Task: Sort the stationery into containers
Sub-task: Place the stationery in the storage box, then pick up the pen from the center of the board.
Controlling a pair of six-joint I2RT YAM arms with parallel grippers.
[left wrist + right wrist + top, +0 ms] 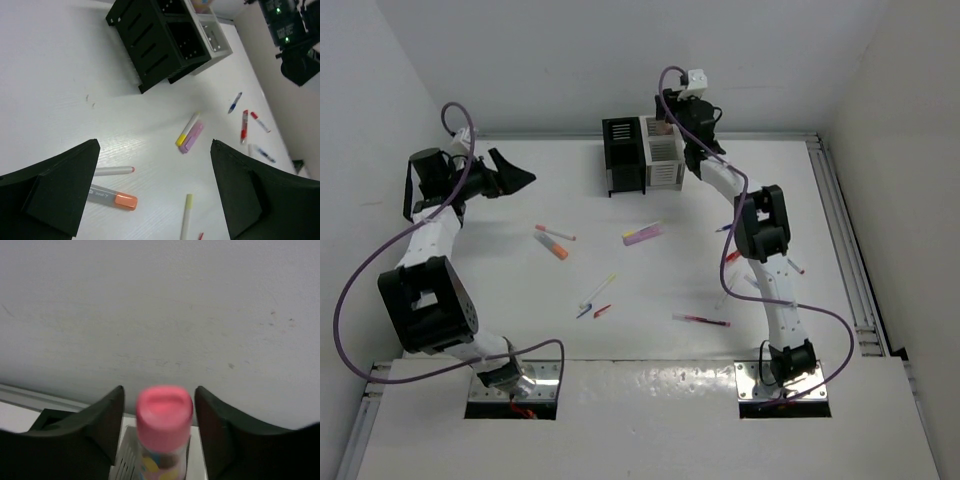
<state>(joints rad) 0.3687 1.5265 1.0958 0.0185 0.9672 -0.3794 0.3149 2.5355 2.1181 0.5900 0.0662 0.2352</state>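
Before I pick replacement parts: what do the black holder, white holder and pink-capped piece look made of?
Black holder: looks like moulded plastic, matte, with crisp, even slots in its walls.
White holder: likely the same plastic, smooth, with the same slots.
Pink-capped piece: probably plastic, with a smooth rounded cap and a printed body; too blurred to be sure.

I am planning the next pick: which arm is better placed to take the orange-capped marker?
Left. Its open gripper hangs near the orange-capped marker, while the right gripper is over the white holder with a pink-capped tube between its fingers.
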